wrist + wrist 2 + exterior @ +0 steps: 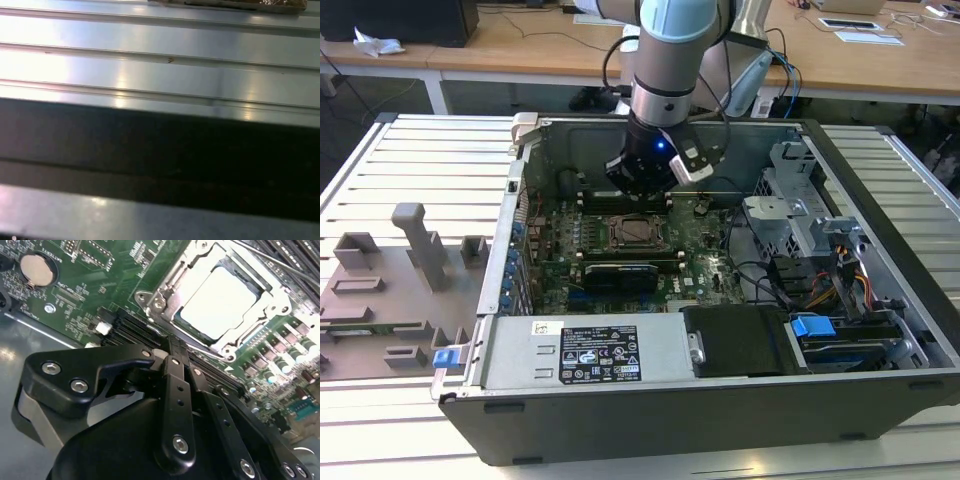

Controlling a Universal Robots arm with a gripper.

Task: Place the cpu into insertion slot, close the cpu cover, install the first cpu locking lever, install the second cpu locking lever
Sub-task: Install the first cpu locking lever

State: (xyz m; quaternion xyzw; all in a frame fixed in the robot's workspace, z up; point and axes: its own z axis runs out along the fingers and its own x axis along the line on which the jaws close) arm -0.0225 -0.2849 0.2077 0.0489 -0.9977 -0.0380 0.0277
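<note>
On a ribbed metal bench (410, 150), centre frame, the gripper (167, 352), fingers pressed together and empty, hovers near the seated cpu (220, 302): light, rigid, fragile, best held by edges.

Silver-grey cpu (220, 300) under silver cover (172, 277), on green board (95, 270); black gripper (172, 357); blue clip (812, 325).
</note>
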